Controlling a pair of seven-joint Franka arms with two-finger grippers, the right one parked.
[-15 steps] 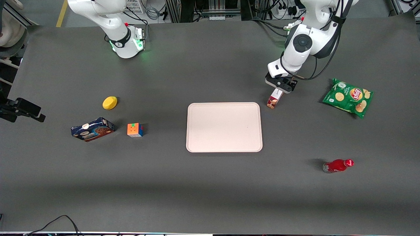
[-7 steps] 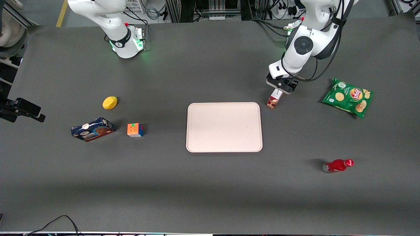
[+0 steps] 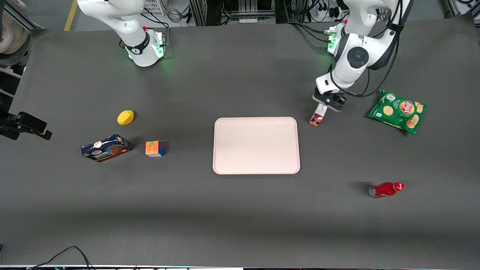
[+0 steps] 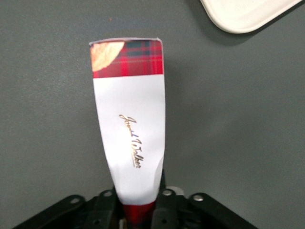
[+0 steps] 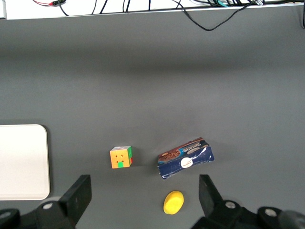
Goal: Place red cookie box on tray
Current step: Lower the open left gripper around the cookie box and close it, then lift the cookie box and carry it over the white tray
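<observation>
One red cookie box [image 4: 128, 129], white label in gold script, is clamped by gripper [image 3: 328, 102] beside one tray [image 3: 256, 167]

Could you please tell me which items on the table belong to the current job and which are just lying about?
Job: slim dark-red plaid cookie box, held in the left gripper; pale beige rectangular tray.

Lying about: green chip bag, red bottle, blue cookie box, colourful puzzle cube, yellow lemon-like object.

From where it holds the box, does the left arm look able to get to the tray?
Probably yes. The gripper is shut on the red cookie box, lifted beside the tray, and nothing stands between them.
</observation>
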